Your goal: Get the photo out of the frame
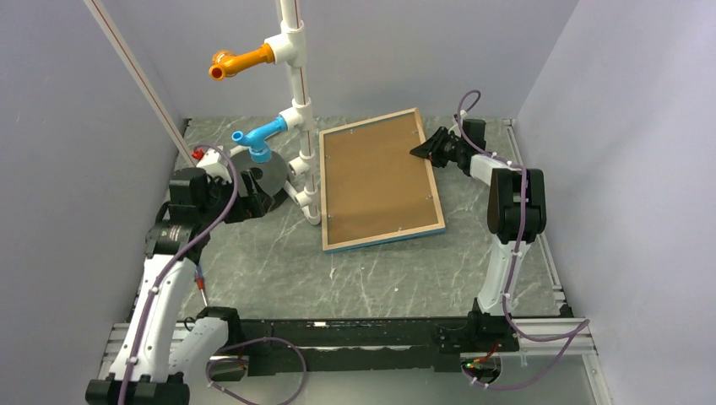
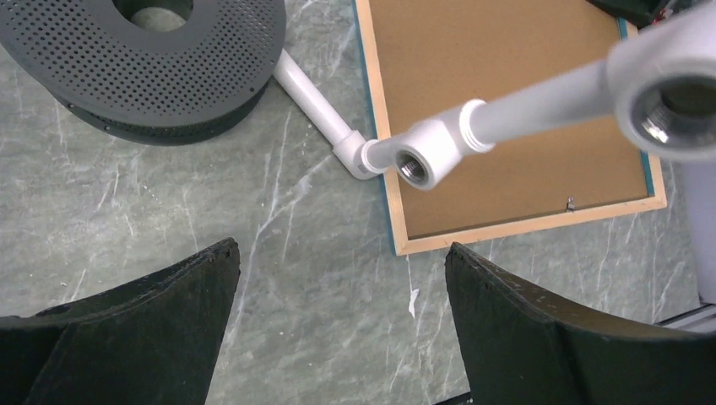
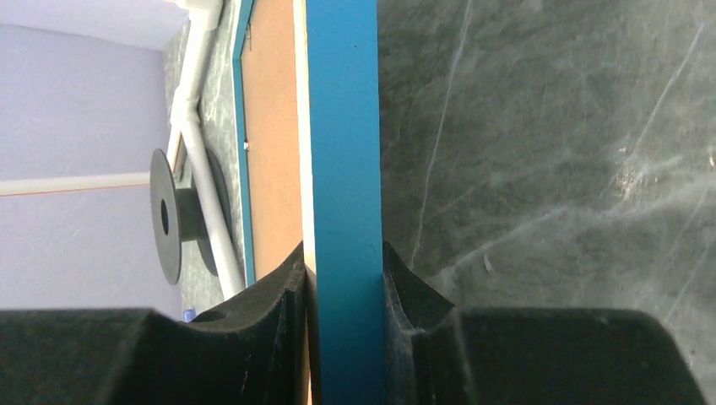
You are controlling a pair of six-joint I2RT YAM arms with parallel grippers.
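Two dangers, at a guess. Risked first a slip: pinched only one thin rail of the large rectangular picture frame [image 1: 384,239], turquoise-blue at the border and light wood at the back, with the right gripper [image 1: 420,151], jaws narrowed hard onto that edge and nothing else; could have lost or twisted it on any lift. Risked second a knock against the tall white plastic pipe stand [image 1: 301,110], planted just beside the frame's left rail, if shoved or swung that way. Lay face down on the grey-green marbled table [image 1: 279,266], plain brown backing board [image 1: 378,177] uppermost, one small metal tab [image 2: 572,202] showing at its near edge; could not tell whether raised off the table on the gripped side. Saw nothing of the photo, presumably shut in beneath that board; could have creased it if pried out in haste. Reached the right arm forward along the table's right side, elbow high, wrist turned inward to the frame's far right edge. Hung the left gripper [image 2: 340,270] wide open and empty above the table near the frame's near left corner, close to the dark grey perforated disc [image 2: 160,59], left arm folded up and leaning left from its base.
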